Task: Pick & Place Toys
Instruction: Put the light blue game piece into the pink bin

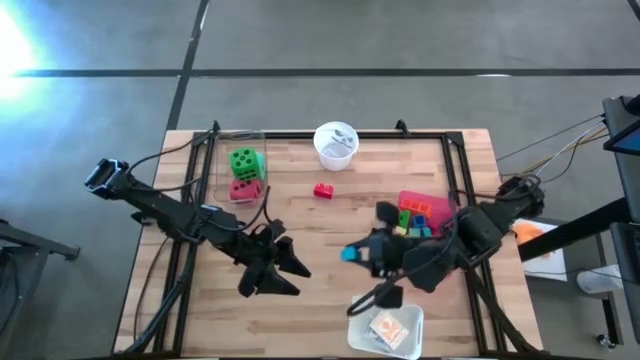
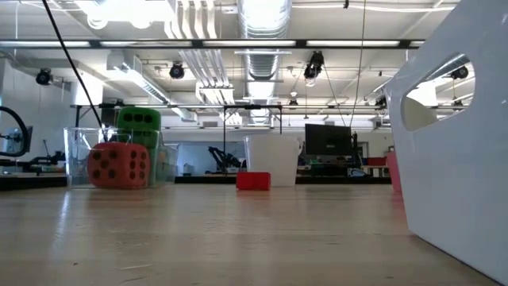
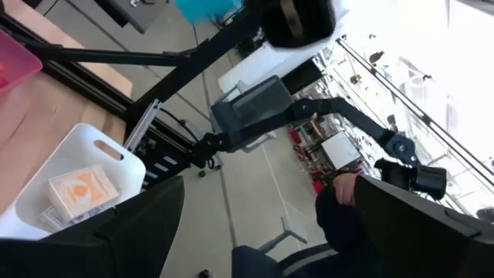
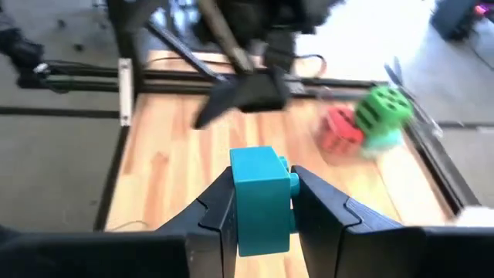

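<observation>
The right gripper [image 4: 262,202] is clamped on the teal toy block [image 4: 262,199] above the table's middle, a light, stiff, rather slippery brick best held on flat opposite faces, while the left gripper [image 1: 272,266] waits with fingers apart.

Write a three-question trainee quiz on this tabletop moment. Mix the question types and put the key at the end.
1. True or false: the right end effector is shut on a teal block.
2. Which dice sit in the clear container at the table's far left?
A. green die on top of red die
B. two blue dice
C. one yellow die
3. Fill in: the left end effector is ____ and holds nothing.

Key: 1 true; 2 A; 3 open
</observation>
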You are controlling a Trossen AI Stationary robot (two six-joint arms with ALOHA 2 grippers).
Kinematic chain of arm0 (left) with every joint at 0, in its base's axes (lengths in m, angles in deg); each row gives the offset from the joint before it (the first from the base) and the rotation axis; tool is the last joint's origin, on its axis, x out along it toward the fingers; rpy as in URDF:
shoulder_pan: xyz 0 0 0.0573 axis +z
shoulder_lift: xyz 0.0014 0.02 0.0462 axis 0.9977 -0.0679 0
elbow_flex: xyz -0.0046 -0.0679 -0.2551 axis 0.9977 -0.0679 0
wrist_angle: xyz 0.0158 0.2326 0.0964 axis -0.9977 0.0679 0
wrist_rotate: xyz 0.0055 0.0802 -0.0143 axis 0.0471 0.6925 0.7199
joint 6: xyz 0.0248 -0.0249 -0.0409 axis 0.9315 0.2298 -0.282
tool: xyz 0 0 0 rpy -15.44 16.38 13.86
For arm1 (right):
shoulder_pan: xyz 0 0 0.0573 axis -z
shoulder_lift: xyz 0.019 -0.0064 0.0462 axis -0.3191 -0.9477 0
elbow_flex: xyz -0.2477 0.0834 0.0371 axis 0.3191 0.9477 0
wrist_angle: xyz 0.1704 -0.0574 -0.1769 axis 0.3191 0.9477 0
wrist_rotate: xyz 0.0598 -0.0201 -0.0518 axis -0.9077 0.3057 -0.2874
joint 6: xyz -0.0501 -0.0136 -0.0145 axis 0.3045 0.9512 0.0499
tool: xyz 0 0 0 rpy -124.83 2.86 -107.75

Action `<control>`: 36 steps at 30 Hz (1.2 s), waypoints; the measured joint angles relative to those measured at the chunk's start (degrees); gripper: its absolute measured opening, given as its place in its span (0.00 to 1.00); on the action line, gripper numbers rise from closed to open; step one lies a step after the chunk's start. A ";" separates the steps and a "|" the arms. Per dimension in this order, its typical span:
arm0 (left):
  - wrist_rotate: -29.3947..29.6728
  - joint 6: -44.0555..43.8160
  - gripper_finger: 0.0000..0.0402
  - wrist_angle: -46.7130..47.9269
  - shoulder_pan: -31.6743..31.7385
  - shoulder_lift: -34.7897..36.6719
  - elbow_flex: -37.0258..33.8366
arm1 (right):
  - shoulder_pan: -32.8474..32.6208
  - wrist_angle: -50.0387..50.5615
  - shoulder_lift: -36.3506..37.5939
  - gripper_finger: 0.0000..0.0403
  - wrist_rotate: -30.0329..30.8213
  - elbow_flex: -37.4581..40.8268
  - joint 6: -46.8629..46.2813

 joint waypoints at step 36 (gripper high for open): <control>0.52 2.72 0.94 1.79 -0.09 0.04 -0.02 | -1.25 14.80 39.74 0.22 -6.32 65.04 -95.07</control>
